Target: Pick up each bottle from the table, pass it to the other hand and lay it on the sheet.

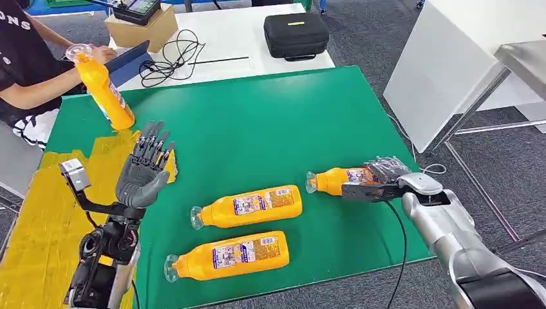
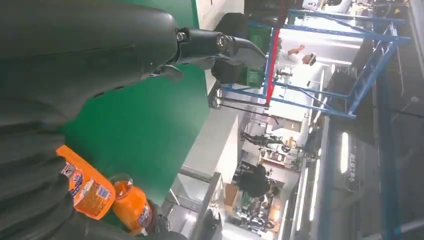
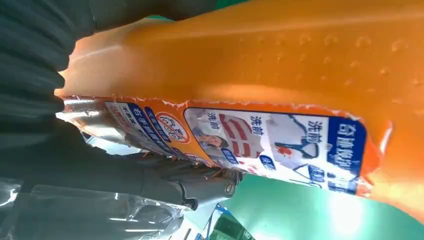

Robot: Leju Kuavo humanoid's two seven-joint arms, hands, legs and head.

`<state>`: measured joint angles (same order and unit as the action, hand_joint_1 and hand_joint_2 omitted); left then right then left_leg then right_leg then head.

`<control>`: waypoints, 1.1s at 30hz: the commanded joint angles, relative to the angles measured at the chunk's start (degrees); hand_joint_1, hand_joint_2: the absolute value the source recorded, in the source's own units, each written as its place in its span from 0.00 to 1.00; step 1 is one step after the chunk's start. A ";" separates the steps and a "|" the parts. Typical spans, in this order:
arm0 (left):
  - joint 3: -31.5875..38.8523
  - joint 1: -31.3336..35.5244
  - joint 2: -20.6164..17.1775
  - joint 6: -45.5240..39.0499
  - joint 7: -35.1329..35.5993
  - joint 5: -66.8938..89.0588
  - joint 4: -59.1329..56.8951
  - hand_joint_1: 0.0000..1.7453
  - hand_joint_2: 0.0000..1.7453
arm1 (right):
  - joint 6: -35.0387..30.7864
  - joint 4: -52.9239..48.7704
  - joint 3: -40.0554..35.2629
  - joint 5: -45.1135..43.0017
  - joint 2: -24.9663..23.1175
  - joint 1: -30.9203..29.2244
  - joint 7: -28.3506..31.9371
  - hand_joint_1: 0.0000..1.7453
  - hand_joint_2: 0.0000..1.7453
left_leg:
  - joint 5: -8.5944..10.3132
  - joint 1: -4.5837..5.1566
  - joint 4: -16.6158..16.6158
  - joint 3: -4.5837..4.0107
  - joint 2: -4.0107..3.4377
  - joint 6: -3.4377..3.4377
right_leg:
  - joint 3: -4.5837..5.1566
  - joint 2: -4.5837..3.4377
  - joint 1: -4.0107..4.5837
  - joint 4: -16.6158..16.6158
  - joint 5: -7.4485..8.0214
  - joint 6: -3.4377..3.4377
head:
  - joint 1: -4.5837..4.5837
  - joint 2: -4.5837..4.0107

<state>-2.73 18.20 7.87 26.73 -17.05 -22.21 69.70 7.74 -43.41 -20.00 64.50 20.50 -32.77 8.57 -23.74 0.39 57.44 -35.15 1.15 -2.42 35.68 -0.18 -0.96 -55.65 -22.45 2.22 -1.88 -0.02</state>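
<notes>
Three orange bottles lie on the green table (image 1: 257, 122). My right hand (image 1: 380, 180) grips the base end of the right-hand bottle (image 1: 335, 180), whose printed label (image 3: 260, 140) shows close in the right wrist view. Two more bottles (image 1: 248, 206) (image 1: 228, 256) lie side by side in the middle near the front edge; the left wrist view shows one of them and, beside it, the bottle in my right hand (image 2: 132, 207). My left hand (image 1: 145, 170) is raised, holding nothing, fingers spread upward over the edge of the yellow sheet (image 1: 38, 219). A fourth bottle (image 1: 106, 93) stands near a person at the sheet's far edge.
The person (image 1: 26, 64) sits at the far left corner. Behind the green table a white table carries a black case (image 1: 296, 33), a cardboard box (image 1: 138, 29) and black cables (image 1: 170, 61). A white panel (image 1: 444, 77) and a metal table frame stand to the right.
</notes>
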 commanded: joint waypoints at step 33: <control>-1.96 2.74 1.54 -3.51 1.82 1.79 -6.78 0.00 1.00 | -39.93 -42.17 24.98 -18.37 -18.63 20.52 0.77 1.00 1.00 | -0.15 -0.10 0.01 0.04 -0.07 0.14 | -0.05 0.03 0.12 -0.03 -0.15 -0.11 | 0.00 0.00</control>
<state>-2.86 17.84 9.75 23.56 -15.67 -19.91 68.59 -27.07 -78.74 0.32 51.63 6.30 -14.60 6.25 -23.76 0.34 57.42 -35.35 1.15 -2.40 35.88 -0.19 -0.91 -55.66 -22.48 2.20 -1.88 -0.02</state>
